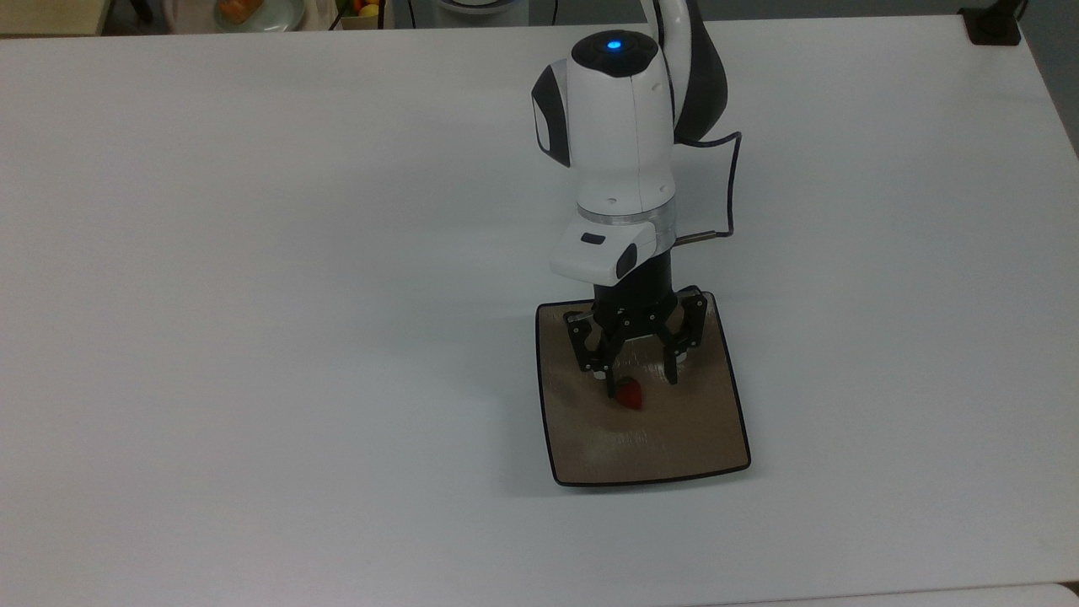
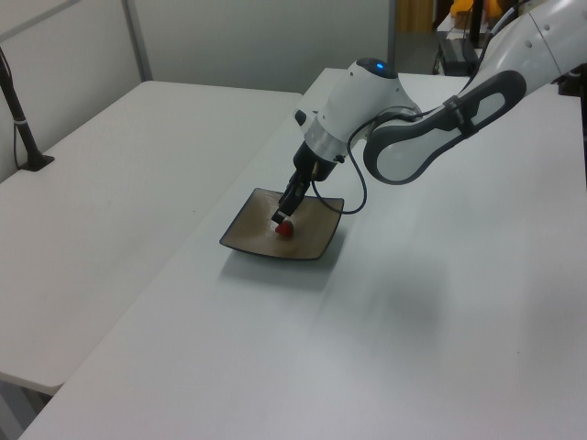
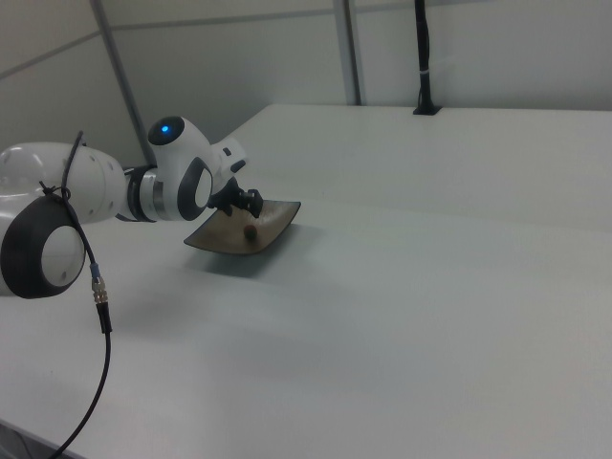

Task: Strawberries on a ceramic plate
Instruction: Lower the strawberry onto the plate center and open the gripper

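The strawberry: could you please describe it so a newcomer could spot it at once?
On the white table lies one square tan-brown ceramic plate with a thin black rim. Near its middle, just below the open gripper, sits the strawberry, the only small red thing there.
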Controlling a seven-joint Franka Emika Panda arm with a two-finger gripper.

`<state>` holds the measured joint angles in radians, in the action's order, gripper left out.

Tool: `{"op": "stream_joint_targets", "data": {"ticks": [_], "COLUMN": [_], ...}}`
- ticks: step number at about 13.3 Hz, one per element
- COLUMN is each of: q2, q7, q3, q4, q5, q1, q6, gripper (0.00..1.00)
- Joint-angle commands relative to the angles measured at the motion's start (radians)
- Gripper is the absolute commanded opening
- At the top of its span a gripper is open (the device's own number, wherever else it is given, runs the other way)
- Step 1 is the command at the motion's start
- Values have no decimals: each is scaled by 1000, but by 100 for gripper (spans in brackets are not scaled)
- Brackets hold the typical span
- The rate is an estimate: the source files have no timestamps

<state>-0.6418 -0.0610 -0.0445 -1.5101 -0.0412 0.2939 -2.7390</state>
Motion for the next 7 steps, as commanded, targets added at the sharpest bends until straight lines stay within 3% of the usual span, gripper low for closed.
{"op": "stream_joint_targets", "data": {"ticks": [1, 7], "q2": [13, 123], "q7": [-10, -10], "q3": [8, 8], "q4": [-21, -39], "q5": [3, 12], "q1": [8, 1], "q6": [-24, 60], "gripper": [100, 100]}}
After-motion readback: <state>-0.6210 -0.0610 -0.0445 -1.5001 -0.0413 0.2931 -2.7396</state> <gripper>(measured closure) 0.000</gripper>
